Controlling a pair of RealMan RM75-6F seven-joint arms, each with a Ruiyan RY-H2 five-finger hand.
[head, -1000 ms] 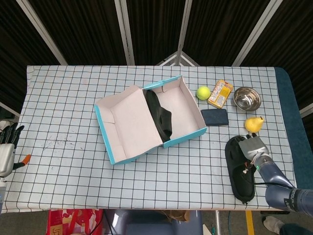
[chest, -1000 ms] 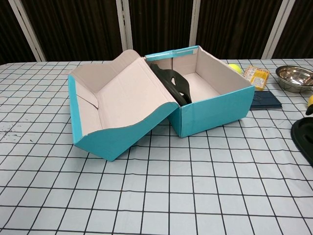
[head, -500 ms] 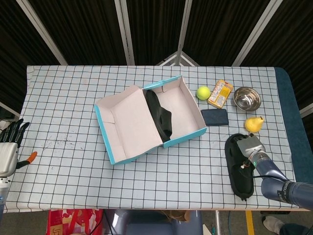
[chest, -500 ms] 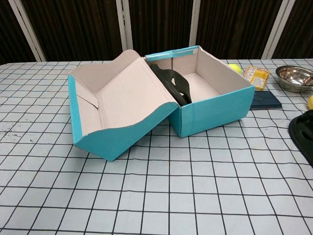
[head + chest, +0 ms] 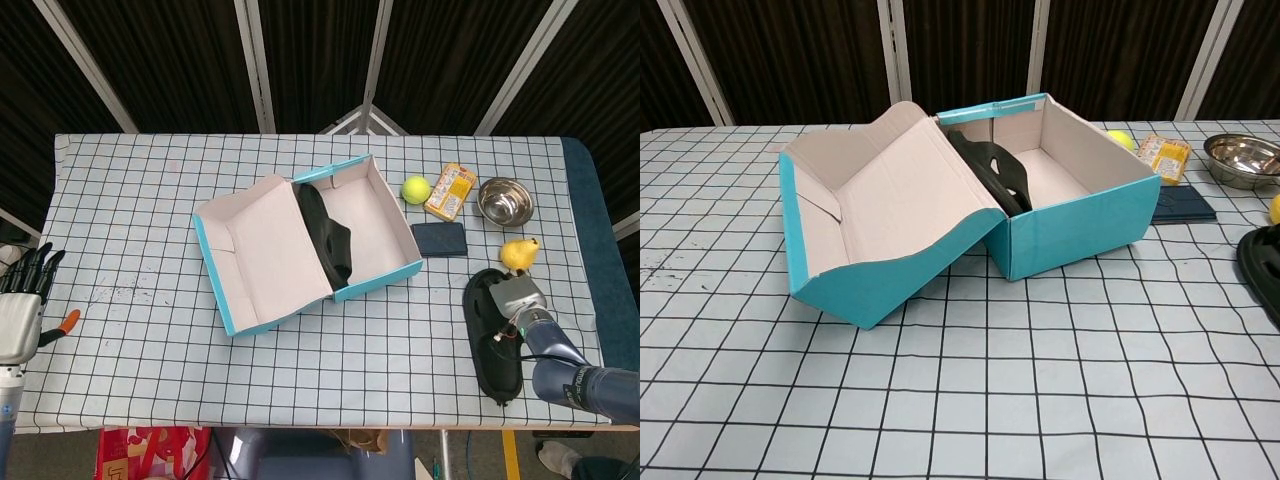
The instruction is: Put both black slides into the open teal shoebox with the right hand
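One black rubber slide [image 5: 328,236] sits in the open teal cardboard shoebox [image 5: 398,274]; right hand [image 5: 516,299] rests on second black slide [image 5: 490,345] near-right on counter, fingers' closure unclear, transfer left.

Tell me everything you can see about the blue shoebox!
The teal shoebox looks like cardboard, teal outside and pale pinkish-white inside. It sits open near the middle of the checked table. Its hinged lid is flipped back to the left, leaning up from the table. One black slide already lies inside, propped against the wall on the lid side; the rest of the floor is bare. A strip of tape runs along the far rim in the chest view. No robot hand touches it.
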